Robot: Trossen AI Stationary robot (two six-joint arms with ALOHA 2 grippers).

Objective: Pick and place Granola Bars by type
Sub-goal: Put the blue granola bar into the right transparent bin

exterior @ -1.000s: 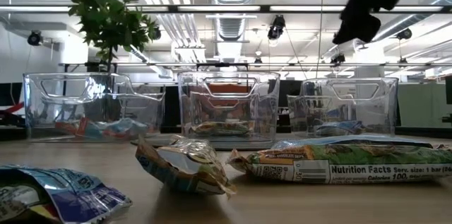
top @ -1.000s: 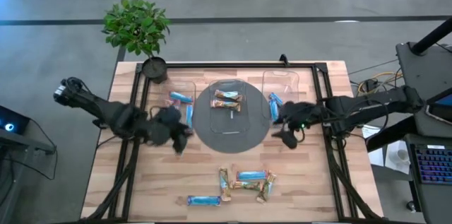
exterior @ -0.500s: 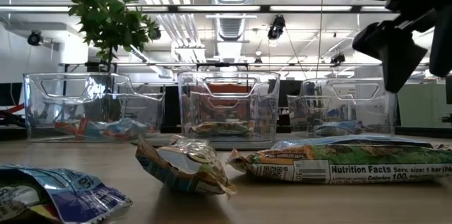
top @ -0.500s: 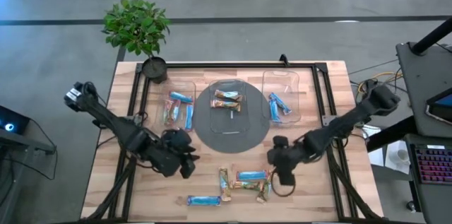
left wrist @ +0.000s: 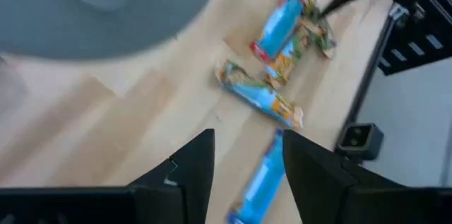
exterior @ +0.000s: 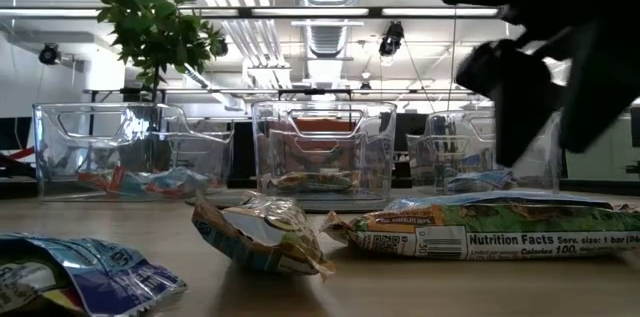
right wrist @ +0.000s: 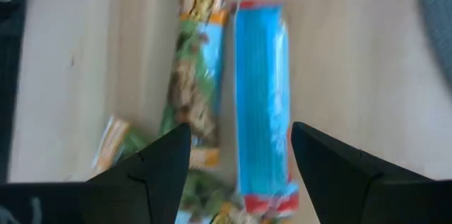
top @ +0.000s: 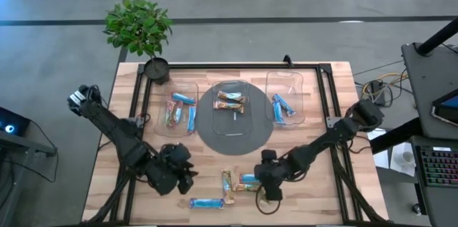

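Several granola bars lie flat on the wooden table near its front edge: a blue bar [top: 206, 203], a blue bar [top: 250, 178] and multicoloured bars [top: 227, 184] beside it. My left gripper [top: 186, 179] is open and empty, hovering left of the pile; its wrist view shows a blue bar [left wrist: 258, 181] ahead between its fingers. My right gripper [top: 267, 184] is open and empty over the pile's right end. In its wrist view its fingers stand on either side of a blue bar [right wrist: 261, 90] and a multicoloured bar [right wrist: 194, 75], above them.
Three clear bins stand across the far half: the left bin [top: 166, 91] holds blue and multicoloured bars, the middle bin [top: 230, 85] on a grey round mat holds multicoloured bars, the right bin [top: 285, 78] holds blue bars. A potted plant [top: 138, 30] stands at the far left corner.
Both grippers have come from beside the bins toward the table's near edge and down. My left gripper has gone toward the bars from the left. My right gripper has gone near and left until it is over the pile. No bar has moved.
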